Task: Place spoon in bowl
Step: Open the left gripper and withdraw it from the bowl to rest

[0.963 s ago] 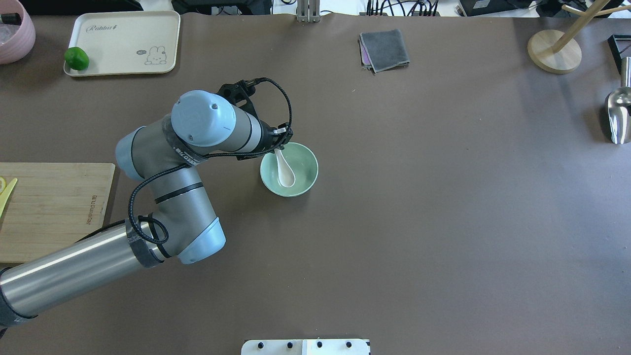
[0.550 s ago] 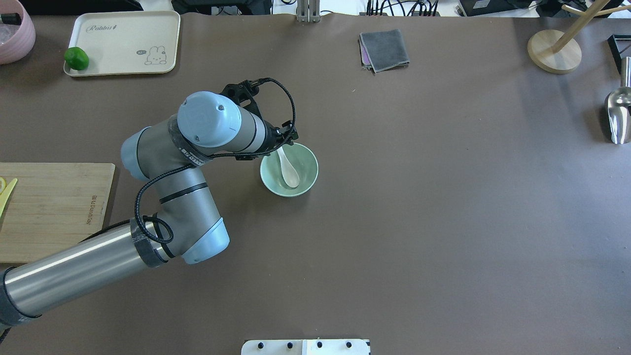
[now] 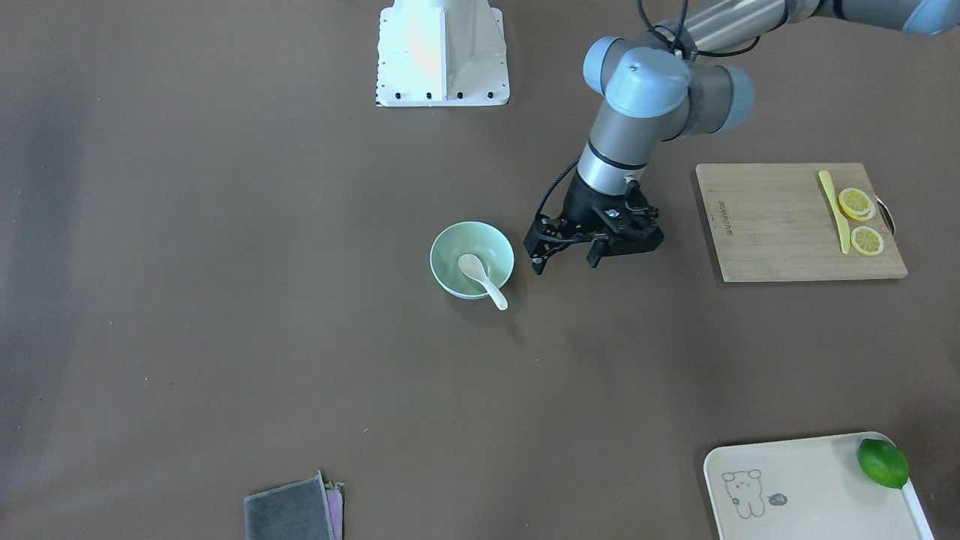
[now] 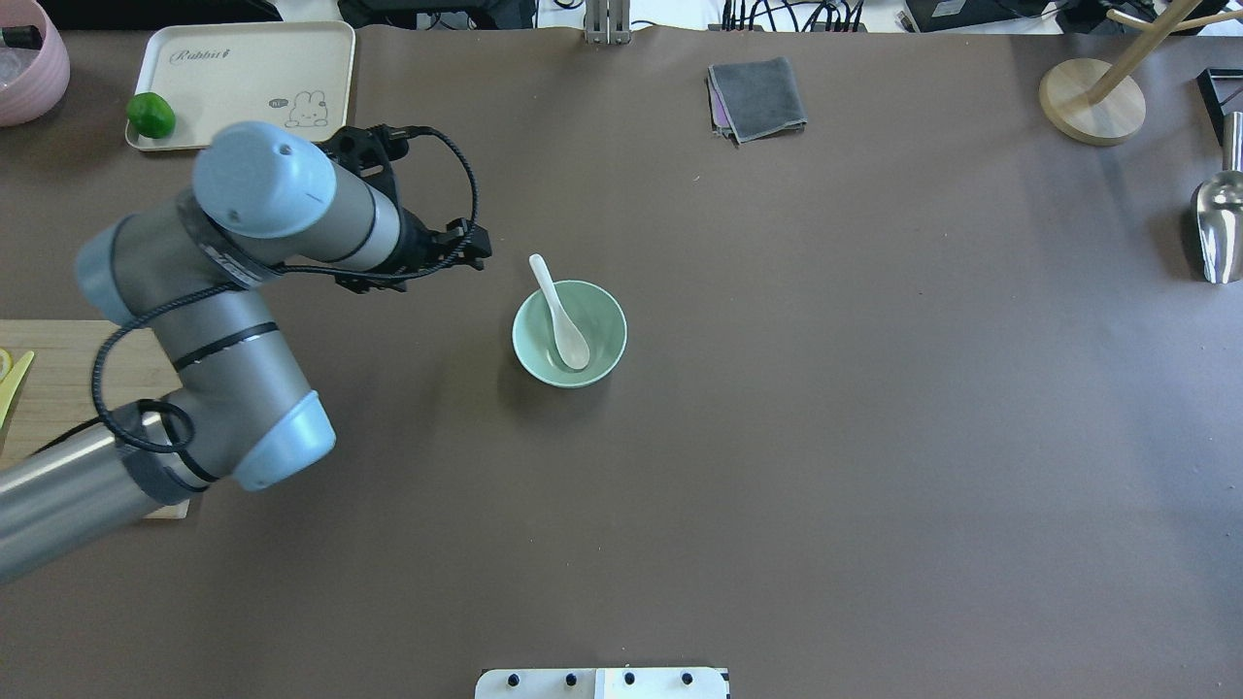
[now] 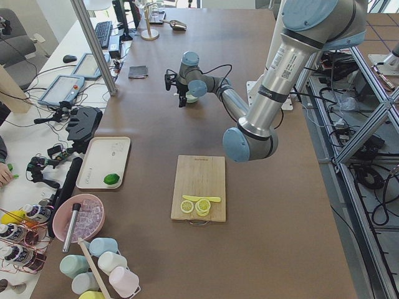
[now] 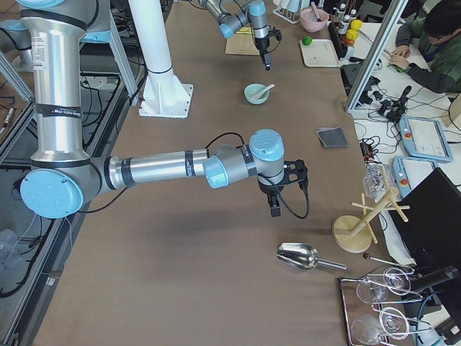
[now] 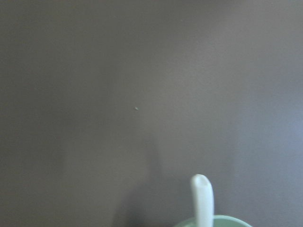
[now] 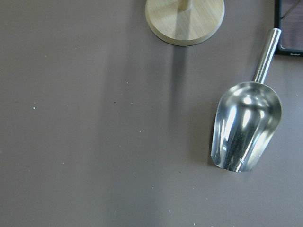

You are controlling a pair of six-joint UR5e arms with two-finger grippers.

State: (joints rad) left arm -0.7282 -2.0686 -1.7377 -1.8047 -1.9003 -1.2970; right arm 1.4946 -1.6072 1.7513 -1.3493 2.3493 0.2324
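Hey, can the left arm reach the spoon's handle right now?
Probably yes. The left gripper hangs open beside the bowl, and the spoon has its handle jutting over the rim on that side, with nothing between them.

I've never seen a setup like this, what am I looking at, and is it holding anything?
A robot with two arms, each ending in a two-finger gripper, works at a table. Cameras look from above, across the table, both ends, and each wrist. The left gripper is open and empty beside a green bowl; a white spoon rests inside, handle over the rim. The right gripper hangs near a metal scoop; open or shut is unclear. Also: a cutting board, tray and cloth.
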